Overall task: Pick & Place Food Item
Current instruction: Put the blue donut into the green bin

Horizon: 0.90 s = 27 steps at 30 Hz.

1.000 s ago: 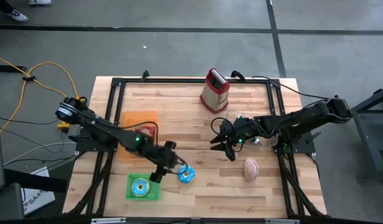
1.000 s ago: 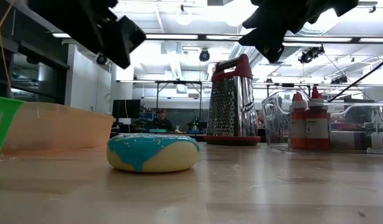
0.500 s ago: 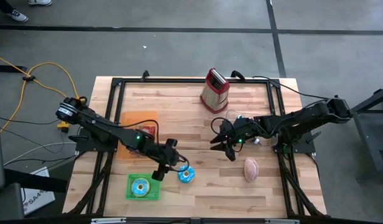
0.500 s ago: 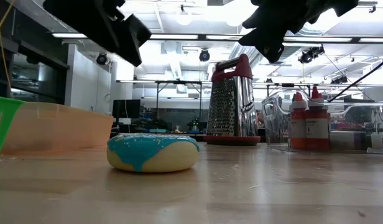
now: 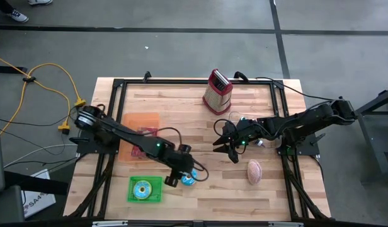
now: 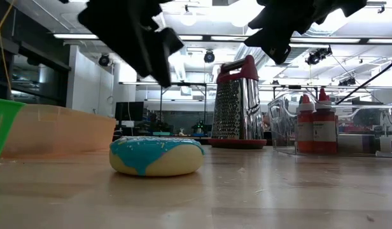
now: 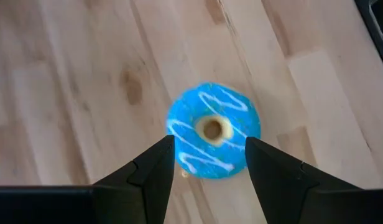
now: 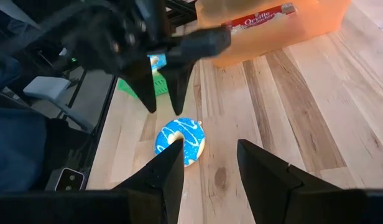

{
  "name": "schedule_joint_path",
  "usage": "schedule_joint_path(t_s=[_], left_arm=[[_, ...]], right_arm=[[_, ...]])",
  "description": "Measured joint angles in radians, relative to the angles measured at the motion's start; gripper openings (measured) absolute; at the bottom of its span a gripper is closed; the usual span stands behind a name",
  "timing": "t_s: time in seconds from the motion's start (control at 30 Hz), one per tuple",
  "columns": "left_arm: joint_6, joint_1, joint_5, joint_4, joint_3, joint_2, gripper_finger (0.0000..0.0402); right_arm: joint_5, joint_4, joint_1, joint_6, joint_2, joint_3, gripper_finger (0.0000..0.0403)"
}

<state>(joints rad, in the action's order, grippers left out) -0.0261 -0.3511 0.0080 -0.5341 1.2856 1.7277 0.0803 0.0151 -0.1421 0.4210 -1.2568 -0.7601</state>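
Observation:
A blue-iced donut (image 5: 190,181) lies flat on the wooden table near its front edge; it also shows in the low view as the donut (image 6: 156,156). My left gripper (image 5: 181,175) hangs open just above it, tipped down. In the left wrist view its two fingers frame the donut (image 7: 211,129) without touching. The right wrist view shows that gripper (image 8: 163,109) clear above the donut (image 8: 181,140). My right gripper (image 5: 228,149) waits open over the table's middle right, holding nothing.
A green tray (image 5: 134,195) with a second donut (image 5: 143,188) sits left of the blue one. An orange bin (image 5: 140,123) stands at mid left, a metal grater (image 5: 218,91) at the far middle, and a pink food item (image 5: 254,171) near the right gripper. Red bottles (image 6: 314,124) stand at the right.
My left gripper has travelled toward the table's right and near edges, arriving over the blue donut and tipping further downward. Its fingers stay as far apart as before. The donut and my right arm have not moved.

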Motion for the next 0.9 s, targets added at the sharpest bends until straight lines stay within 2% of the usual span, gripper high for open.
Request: schedule_joint_path(t_s=[0.2,0.57,0.9], left_arm=[[-0.023,-0.003,0.048,-0.049,0.06,0.069,0.0191],[-0.024,-0.057,-0.011,-0.069,0.06,0.077,0.0191],[-0.003,-0.066,-0.009,-0.05,0.059,0.126,0.0191]], right_arm=[[0.0,0.0,0.0,0.0,0.0,0.0,0.0138],[0.0,0.001,0.0,0.0,0.0,0.0,0.0139],[0.0,0.001,0.0,0.0,0.0,0.0,0.0139]])
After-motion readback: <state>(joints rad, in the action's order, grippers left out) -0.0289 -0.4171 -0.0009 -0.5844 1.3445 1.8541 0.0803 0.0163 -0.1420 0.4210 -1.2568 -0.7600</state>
